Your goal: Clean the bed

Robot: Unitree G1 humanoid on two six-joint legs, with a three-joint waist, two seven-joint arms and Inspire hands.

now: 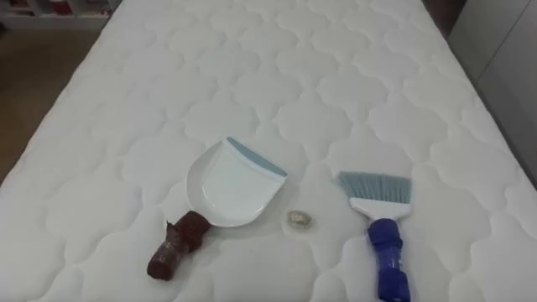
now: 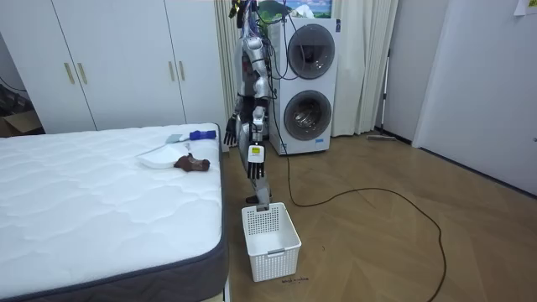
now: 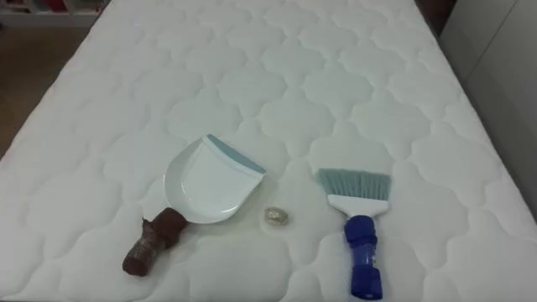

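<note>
On the white quilted bed (image 1: 252, 75) the white dustpan (image 1: 228, 184) lies at the left, its brown-wrapped handle towards the robot. A small crumpled scrap (image 1: 299, 220) sits just beside its right edge, and the blue-handled brush (image 1: 379, 210) lies further right, bristles pointing away. In the room view the robot stands upright at the bed's side (a white basket (image 2: 273, 252) is on the floor by its feet) with both arms down: the right hand (image 2: 231, 133) hangs by the mattress edge, the left hand (image 2: 258, 169) lower, each with fingers loose and empty.
</note>
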